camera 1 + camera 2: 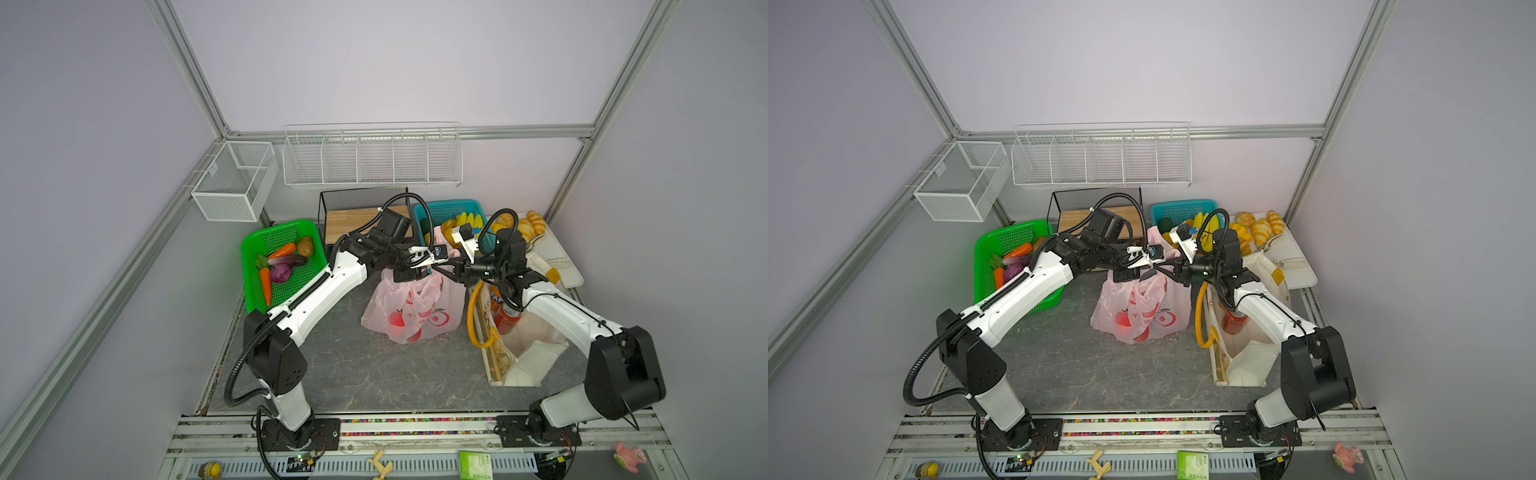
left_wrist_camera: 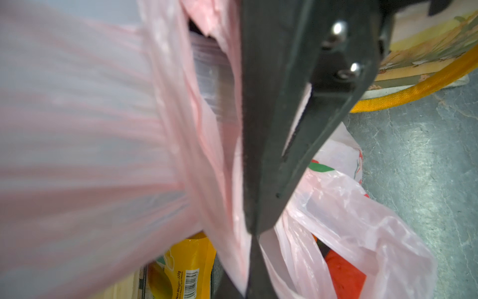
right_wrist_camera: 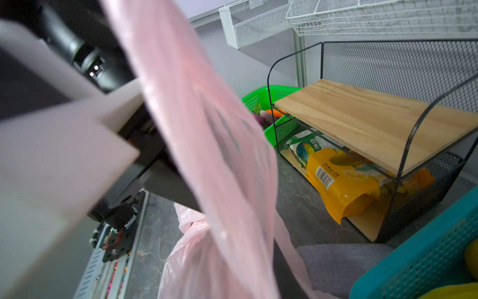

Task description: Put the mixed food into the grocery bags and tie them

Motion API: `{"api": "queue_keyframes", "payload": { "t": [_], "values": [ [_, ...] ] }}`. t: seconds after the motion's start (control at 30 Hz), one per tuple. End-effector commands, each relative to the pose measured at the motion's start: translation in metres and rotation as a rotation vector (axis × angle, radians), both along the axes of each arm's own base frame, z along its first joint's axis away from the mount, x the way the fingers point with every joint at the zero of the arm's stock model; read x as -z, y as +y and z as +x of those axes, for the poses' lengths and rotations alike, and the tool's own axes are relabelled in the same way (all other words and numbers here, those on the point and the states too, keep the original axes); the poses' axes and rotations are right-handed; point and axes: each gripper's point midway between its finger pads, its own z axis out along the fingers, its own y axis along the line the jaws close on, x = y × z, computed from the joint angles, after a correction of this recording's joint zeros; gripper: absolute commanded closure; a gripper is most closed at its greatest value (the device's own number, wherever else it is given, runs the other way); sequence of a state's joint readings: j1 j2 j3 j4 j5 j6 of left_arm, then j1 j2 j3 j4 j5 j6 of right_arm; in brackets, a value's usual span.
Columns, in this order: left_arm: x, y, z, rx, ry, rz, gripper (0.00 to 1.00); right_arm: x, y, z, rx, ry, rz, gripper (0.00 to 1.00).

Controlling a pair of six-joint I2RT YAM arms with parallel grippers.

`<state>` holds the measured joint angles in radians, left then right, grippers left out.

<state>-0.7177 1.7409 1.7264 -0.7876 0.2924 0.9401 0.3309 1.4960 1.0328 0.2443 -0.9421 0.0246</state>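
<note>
Pink bag (image 1: 415, 311) stands mid-surface (image 1: 353, 374), its top drawn upward. We find the left claw (image 1: 411, 275) clamped on the bag's plastic. We cannot tell the right claw's state. Cream tote (image 1: 536, 336) stands just beside the bag, teal basket (image 1: 446, 204) behind it. Stretched plastic veils both wrist views.

left hand (image 1: 1134, 276) and right hand (image 1: 1168, 272) nearly touch above pink bag (image 1: 1142, 316).

front half of the worktop (image 1: 353, 374) is wide open, easy pass between the green basket (image 1: 246, 270) and the tote (image 1: 536, 353); pink bag (image 1: 415, 316) sits dead centre, black wire shelf (image 1: 357, 198) and teal basket (image 1: 449, 203) wall off the back
</note>
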Motion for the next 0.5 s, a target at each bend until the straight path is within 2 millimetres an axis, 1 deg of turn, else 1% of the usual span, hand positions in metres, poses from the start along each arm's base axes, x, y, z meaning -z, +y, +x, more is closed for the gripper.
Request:
{"api": "queue_keyframes", "payload": {
  "t": [0.0, 0.03, 0.07, 0.2, 0.3, 0.37, 0.47],
  "values": [
    [-0.010, -0.003, 0.001, 0.010, -0.025, -0.002, 1.00, 0.001, 0.000, -0.004, -0.002, -0.009, -0.003, 0.86],
    [-0.012, -0.002, 0.002, 0.002, -0.027, -0.006, 1.00, 0.002, -0.001, -0.004, 0.007, -0.010, -0.007, 0.89],
    [-0.013, -0.001, 0.002, -0.007, -0.027, -0.010, 0.97, 0.003, -0.003, -0.003, 0.020, -0.013, -0.012, 0.93],
    [-0.025, 0.003, 0.001, -0.052, -0.011, -0.067, 0.73, 0.002, -0.007, -0.003, 0.048, -0.024, -0.019, 0.93],
    [-0.040, 0.005, -0.005, -0.060, 0.059, -0.199, 0.58, 0.000, -0.006, -0.007, 0.036, -0.028, -0.014, 0.93],
    [-0.056, 0.005, -0.008, -0.056, 0.117, -0.312, 0.48, 0.001, -0.004, -0.010, 0.025, -0.031, -0.012, 0.93],
    [-0.080, 0.002, -0.009, -0.049, 0.193, -0.463, 0.38, 0.002, -0.002, -0.015, 0.008, -0.033, -0.007, 0.93]
  ]
}}
